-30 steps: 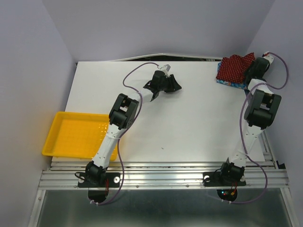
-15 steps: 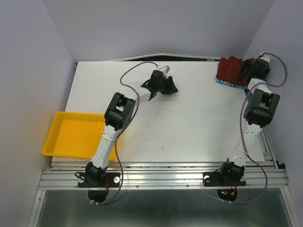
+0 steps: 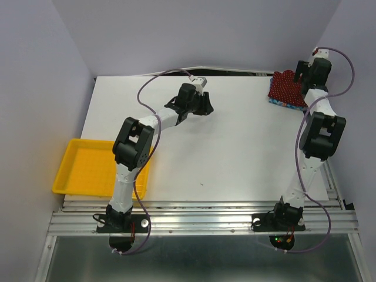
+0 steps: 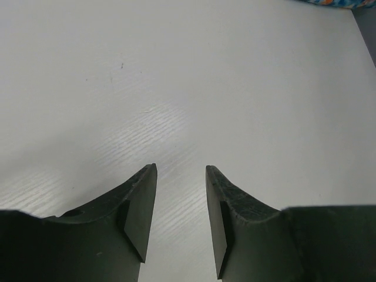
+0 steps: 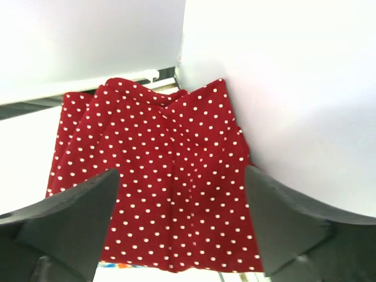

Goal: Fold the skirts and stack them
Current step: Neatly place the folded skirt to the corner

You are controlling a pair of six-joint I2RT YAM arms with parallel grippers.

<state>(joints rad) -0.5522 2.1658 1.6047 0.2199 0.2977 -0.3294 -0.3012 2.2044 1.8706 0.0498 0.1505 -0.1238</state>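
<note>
The dark red skirt [image 3: 284,84] with white dots lies folded at the table's far right corner, on top of the blue floral skirt [image 3: 285,103], of which only an edge shows. In the right wrist view the red skirt [image 5: 158,182] fills the space below the jaws, with a sliver of the blue skirt [image 5: 117,265] under it. My right gripper [image 3: 299,76] [image 5: 181,173] hovers over the red skirt, open wide and holding nothing. My left gripper [image 3: 202,107] [image 4: 181,170] is open over bare table at the far middle, empty.
A yellow tray [image 3: 76,170] sits at the near left edge of the white table [image 3: 235,153], partly under the left arm. Walls close in the table on the left, back and right. Cables loop above both wrists.
The right gripper has opened, let go of the red skirt and drawn back towards the far wall. The left arm has swung its gripper a little to the left.
</note>
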